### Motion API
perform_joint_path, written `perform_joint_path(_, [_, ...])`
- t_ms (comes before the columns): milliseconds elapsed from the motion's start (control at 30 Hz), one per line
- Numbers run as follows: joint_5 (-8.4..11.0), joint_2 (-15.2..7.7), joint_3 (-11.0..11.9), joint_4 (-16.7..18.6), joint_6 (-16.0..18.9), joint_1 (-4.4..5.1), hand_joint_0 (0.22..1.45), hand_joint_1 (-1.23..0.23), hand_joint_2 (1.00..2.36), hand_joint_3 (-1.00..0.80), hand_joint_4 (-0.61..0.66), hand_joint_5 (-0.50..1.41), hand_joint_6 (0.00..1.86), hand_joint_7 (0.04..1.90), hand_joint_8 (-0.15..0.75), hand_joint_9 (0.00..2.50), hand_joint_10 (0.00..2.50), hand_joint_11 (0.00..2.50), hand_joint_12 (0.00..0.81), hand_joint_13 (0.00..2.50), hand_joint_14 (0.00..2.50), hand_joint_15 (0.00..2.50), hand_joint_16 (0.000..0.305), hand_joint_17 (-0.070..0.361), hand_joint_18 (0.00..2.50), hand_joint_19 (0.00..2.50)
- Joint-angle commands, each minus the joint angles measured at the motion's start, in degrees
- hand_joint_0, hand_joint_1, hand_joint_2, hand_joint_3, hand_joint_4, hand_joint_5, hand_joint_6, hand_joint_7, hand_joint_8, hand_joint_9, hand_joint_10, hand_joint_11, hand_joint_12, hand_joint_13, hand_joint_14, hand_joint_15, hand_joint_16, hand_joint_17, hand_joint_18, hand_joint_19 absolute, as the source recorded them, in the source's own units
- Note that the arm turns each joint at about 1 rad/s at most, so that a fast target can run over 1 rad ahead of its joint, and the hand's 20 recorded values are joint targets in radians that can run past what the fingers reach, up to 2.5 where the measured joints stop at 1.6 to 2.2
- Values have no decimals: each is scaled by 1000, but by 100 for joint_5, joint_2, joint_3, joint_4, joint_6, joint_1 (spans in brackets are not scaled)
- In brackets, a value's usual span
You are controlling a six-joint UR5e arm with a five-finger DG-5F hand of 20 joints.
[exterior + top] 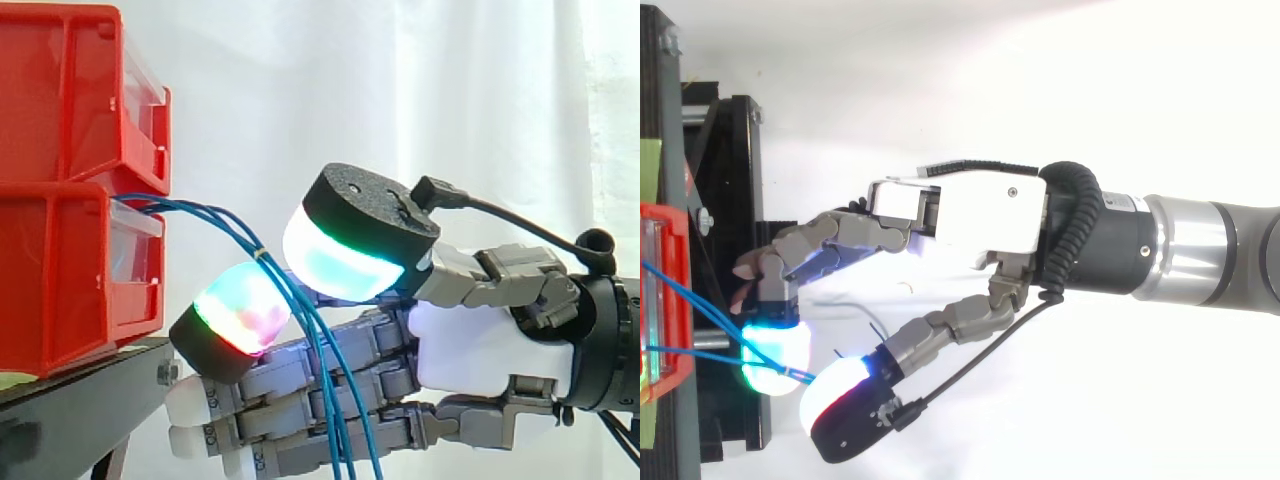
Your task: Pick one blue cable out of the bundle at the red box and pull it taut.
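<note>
Hand (980, 215) reaches to pinch a blue cable (215, 216) between two pads.

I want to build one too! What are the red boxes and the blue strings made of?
The red boxes look like hard plastic: smooth, molded walls with a slight shine. The blue cables are probably wire in a smooth plastic coating, since they are thin, bendy and droop in soft curves. What's inside them can't be seen.

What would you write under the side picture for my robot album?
A robot hand meets the blue cables hanging from the stacked red bins.
</note>
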Motion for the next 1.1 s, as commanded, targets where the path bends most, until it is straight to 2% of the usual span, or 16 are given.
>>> perform_joint_path(0, [0,0,-1,0,0,-11,556,-741,1001,-493,182,-116,794,993,346,631,5,237,350,380,5,146,51,114,247,185])
perform_joint_path(267, [0,0,-1,-18,0,-11,576,-767,1005,-423,188,-117,821,1038,347,661,6,263,348,401,6,160,50,112,289,200])
perform_joint_path(367, [0,0,-1,-18,0,-11,554,-790,1003,-455,196,-118,826,1030,350,663,6,276,353,404,6,169,50,113,300,208])
perform_joint_path(667, [0,0,-1,-18,0,-11,528,-748,1000,-500,195,-80,801,1047,371,744,6,264,365,445,6,166,51,114,365,232])
perform_joint_path(867, [-27,0,-1,-18,0,-20,535,-648,1000,-500,170,-66,798,1040,373,784,6,265,361,456,6,169,51,114,392,262])
perform_joint_path(1067, [-27,0,-1,-18,0,-20,535,-640,1000,-500,169,-61,795,1007,374,801,6,257,363,464,6,168,51,115,409,270])
